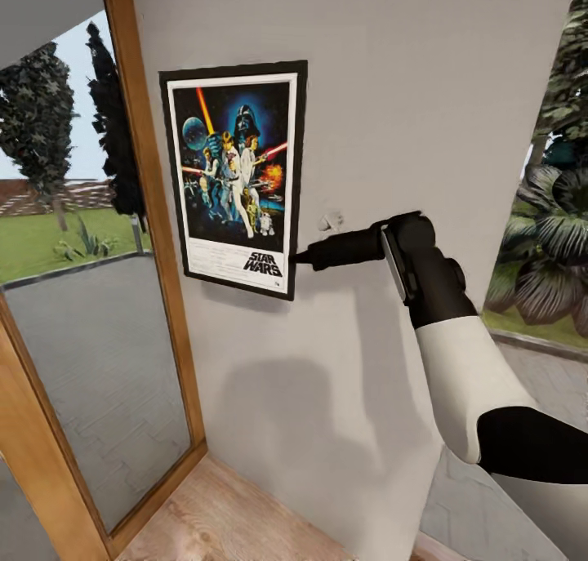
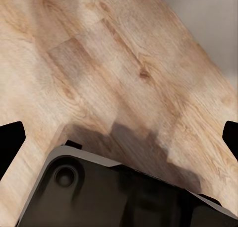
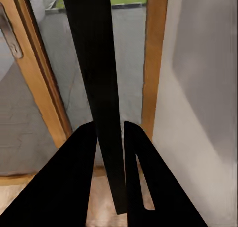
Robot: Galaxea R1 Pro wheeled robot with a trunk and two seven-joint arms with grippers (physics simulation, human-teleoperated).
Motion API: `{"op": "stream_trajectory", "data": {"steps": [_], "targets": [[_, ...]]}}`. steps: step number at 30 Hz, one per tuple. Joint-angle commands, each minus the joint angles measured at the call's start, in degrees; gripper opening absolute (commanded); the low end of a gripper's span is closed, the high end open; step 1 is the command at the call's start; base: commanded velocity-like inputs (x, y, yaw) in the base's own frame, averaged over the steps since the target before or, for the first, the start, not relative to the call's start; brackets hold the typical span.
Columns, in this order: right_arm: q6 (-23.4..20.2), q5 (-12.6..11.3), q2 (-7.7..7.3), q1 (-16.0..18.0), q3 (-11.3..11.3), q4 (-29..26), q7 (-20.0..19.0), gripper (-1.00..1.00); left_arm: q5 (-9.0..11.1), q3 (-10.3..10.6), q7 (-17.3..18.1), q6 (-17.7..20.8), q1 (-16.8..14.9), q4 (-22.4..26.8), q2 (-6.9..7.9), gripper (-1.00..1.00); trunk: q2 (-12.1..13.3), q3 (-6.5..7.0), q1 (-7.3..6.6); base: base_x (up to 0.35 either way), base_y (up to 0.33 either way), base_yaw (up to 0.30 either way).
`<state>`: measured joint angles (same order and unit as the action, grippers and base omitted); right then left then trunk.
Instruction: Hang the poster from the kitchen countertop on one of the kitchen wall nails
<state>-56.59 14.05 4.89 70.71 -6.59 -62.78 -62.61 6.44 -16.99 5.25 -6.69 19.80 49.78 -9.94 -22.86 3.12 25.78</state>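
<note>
The poster [image 1: 233,169] stands upright and a little off the pale grey wall [image 1: 425,95], with its Star Wars logo at the bottom. My right gripper [image 1: 296,259] is shut on the poster's lower right edge. In the right wrist view the poster's thin black edge [image 3: 96,63] runs between the two dark fingers [image 3: 74,177] of that gripper [image 3: 110,128]. My left gripper [image 2: 121,138] is open, holds nothing and points down at the wooden floor [image 2: 124,63]. The wall nails are hidden. The kitchen countertop is out of view.
A wood-framed glass door [image 1: 155,242] stands just left of the poster, with a paved yard and trees beyond it. A small pale fitting [image 1: 331,220] sticks out of the wall near my right gripper. Plants [image 1: 555,234] show past the wall's right end. My base [image 2: 99,197] sits below the left gripper.
</note>
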Motion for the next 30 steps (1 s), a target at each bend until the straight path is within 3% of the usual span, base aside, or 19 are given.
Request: {"op": "stream_trajectory", "data": {"steps": [1,4,8,15,21,30], "targets": [[-0.6,0.8,0.04,0.0,0.1,0.5,-0.6,-1.00,0.6,-0.2,0.5,0.0,0.0,0.0,-0.06,1.00,-0.1,0.00,0.01,-0.029,0.000,0.000],[-0.5,3.0,0.04,0.0,0.3,1.9,-0.5,-1.00,0.6,-0.2,0.5,0.0,0.0,0.0,-0.06,1.00,-0.1,0.00,0.01,-0.016,0.000,0.000],[-0.4,4.0,0.03,0.0,0.4,2.4,-0.5,-1.00,0.6,-0.2,0.5,0.0,0.0,0.0,-0.06,1.00,-0.1,0.00,0.01,-0.004,0.000,0.000],[-0.4,4.2,0.03,0.0,0.6,2.2,-0.4,-1.00,0.6,-0.2,0.5,0.0,0.0,0.1,-0.06,1.00,-0.1,0.00,0.01,0.073,0.020,0.000],[2.1,4.5,-0.23,0.9,2.4,4.1,0.5,-1.00,0.5,-0.2,0.7,-0.2,0.0,0.8,-0.06,1.00,-0.1,-0.01,0.01,0.000,0.000,0.000],[2.1,4.5,-0.23,0.9,2.4,5.9,0.5,-1.00,0.5,-0.2,0.7,-0.2,0.0,0.8,-0.06,1.00,-0.1,-0.01,0.01,0.000,0.000,0.000]]}}
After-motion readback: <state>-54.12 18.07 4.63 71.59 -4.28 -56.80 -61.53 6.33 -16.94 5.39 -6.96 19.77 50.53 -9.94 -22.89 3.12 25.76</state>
